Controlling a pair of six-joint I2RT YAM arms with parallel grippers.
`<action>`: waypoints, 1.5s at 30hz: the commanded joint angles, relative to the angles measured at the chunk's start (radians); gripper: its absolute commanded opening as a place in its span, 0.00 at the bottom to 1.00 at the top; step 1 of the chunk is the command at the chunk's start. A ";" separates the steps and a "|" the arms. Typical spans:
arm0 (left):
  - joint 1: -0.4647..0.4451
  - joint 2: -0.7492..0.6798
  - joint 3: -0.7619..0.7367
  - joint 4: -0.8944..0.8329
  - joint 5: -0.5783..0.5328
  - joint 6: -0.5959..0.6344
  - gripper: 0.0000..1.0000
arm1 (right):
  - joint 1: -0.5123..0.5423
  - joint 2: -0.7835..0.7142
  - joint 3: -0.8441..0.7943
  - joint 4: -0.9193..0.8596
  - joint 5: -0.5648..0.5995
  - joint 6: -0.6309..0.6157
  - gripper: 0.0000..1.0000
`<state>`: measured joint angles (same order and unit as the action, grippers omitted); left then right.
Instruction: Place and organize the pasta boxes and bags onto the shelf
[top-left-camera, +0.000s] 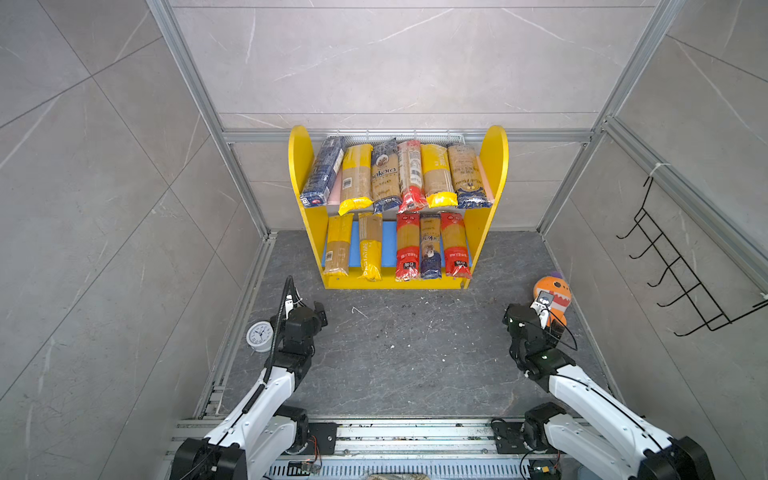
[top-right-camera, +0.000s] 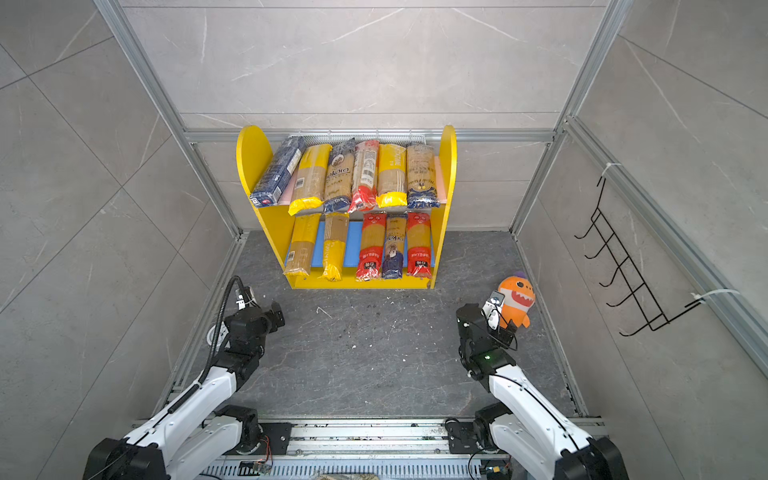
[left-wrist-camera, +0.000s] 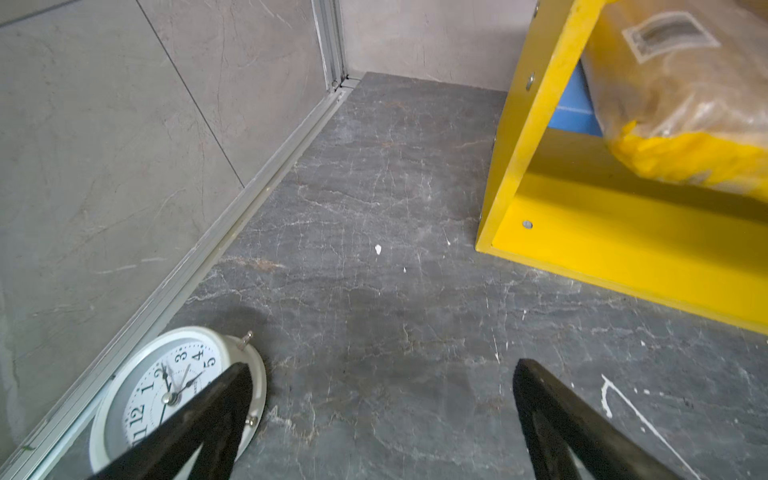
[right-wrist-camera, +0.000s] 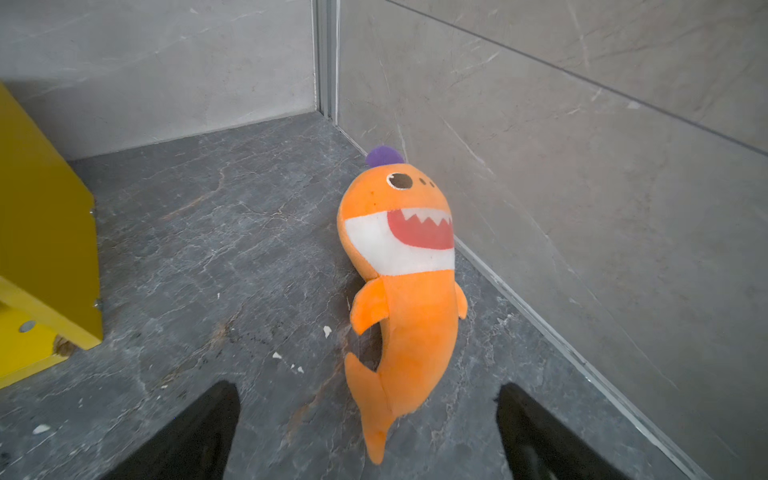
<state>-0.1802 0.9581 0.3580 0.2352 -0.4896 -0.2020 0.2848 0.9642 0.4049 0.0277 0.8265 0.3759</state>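
Observation:
The shelf (top-left-camera: 496, 153) (top-right-camera: 249, 153) stands against the back wall, with yellow sides, a pink upper board and a blue lower board. Several pasta bags and a dark blue box (top-left-camera: 323, 171) lie side by side on the upper board. Several more bags (top-left-camera: 409, 247) (top-right-camera: 334, 249) lie on the lower board. The left wrist view shows my left gripper (left-wrist-camera: 380, 365) open over bare floor, with the shelf's corner (left-wrist-camera: 540, 145) and a yellow-ended bag (left-wrist-camera: 685, 104) ahead. My right gripper (right-wrist-camera: 368, 390) is open too, low over the floor, holding nothing.
A white clock (top-left-camera: 259, 336) (left-wrist-camera: 174, 390) lies by the left wall, beside my left fingers. An orange plush shark (top-left-camera: 555, 291) (right-wrist-camera: 403, 291) lies by the right wall, its tail below my right fingers. A black wire rack (top-left-camera: 681, 270) hangs on the right wall.

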 joint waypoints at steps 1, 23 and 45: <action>0.045 0.044 -0.033 0.212 0.062 0.043 1.00 | -0.048 0.075 -0.036 0.211 -0.091 -0.035 1.00; 0.147 0.487 -0.096 0.770 0.168 0.192 1.00 | -0.133 0.470 -0.084 0.859 -0.387 -0.303 1.00; 0.219 0.552 -0.005 0.645 0.316 0.162 1.00 | -0.228 0.553 -0.047 0.859 -0.770 -0.344 1.00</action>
<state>0.0353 1.5127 0.3328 0.8608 -0.1982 -0.0265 0.0601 1.5158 0.3378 0.8932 0.1013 0.0513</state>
